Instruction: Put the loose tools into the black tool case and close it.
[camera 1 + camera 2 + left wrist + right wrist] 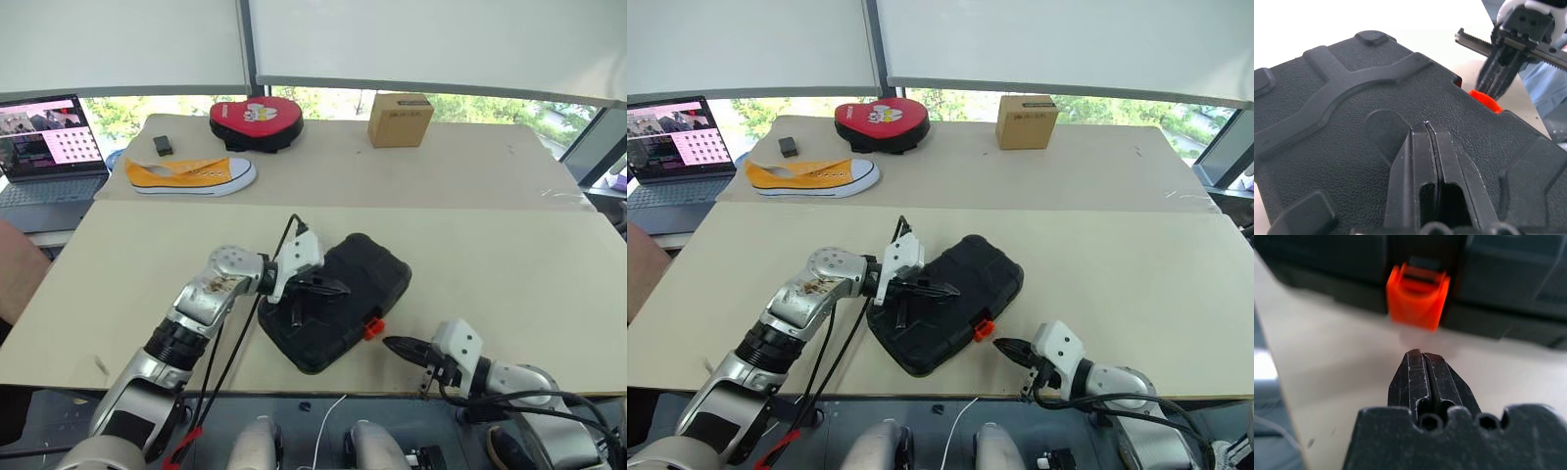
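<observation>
The black tool case (370, 274) lies with its lid up, skewed on the near table, its orange latch (372, 328) facing the front edge. My left gripper (343, 289) is shut and empty, and its fingertips rest just over the ribbed lid (1352, 122). My right gripper (389, 344) is also shut with nothing in it. It points at the latch (1418, 296) from a short way off, with bare table between them. The loose tools are out of view.
On the far table lie a red heart-shaped pouch (257, 119), a yellow sneaker (191, 174), a small dark block (163, 146) and a cardboard box (400, 118). A laptop (49, 147) stands at the far left. The table's front edge runs just under my right gripper.
</observation>
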You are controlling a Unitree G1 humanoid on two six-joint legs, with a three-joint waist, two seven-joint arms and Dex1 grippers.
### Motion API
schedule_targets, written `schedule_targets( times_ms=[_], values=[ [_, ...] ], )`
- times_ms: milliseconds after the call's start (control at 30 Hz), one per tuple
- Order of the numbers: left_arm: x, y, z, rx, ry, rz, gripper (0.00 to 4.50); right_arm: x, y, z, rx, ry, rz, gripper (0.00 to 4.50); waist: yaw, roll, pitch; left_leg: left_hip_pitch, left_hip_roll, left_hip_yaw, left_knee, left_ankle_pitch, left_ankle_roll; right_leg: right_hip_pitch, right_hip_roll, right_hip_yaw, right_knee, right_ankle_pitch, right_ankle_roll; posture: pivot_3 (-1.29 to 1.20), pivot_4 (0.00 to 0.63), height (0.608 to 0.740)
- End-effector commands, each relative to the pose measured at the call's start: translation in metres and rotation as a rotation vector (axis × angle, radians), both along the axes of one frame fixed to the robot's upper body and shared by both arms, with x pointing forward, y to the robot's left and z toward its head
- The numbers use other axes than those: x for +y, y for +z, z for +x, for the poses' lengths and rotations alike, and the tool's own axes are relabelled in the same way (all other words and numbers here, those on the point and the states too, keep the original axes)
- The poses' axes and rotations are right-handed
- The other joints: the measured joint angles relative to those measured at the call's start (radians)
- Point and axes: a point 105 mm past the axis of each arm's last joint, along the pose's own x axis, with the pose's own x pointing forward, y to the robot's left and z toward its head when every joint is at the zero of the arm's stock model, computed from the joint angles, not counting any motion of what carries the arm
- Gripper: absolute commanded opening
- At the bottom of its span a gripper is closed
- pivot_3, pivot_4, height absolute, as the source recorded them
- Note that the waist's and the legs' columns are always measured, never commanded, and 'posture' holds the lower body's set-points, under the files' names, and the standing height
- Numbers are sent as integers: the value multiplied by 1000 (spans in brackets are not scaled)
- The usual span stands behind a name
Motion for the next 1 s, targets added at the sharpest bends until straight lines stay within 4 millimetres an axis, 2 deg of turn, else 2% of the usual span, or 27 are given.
schedule_targets(
  times_ms=[33,433,700,1000],
  values=[
    [9,-38,-9,121,20,103,50,6,9,1,-31,14,25,51,0,0,-1,0,0,0,0,0,0,0,0,0,0,0,0,0,150,740],
    [17,-38,-3,118,43,121,50,19,12,3,-46,17,85,51,-1,1,-2,1,0,-1,0,0,0,1,0,0,0,0,0,0,150,740],
    [16,-42,-5,138,45,133,50,26,34,8,-105,-9,235,51,-13,1,-2,1,1,-1,0,0,0,0,1,0,1,0,-1,0,150,740],
    [18,-43,-2,144,47,141,50,27,35,10,-113,-16,254,51,-23,1,-2,3,1,-5,0,0,0,1,2,1,1,1,-1,0,150,740]
  ],
)
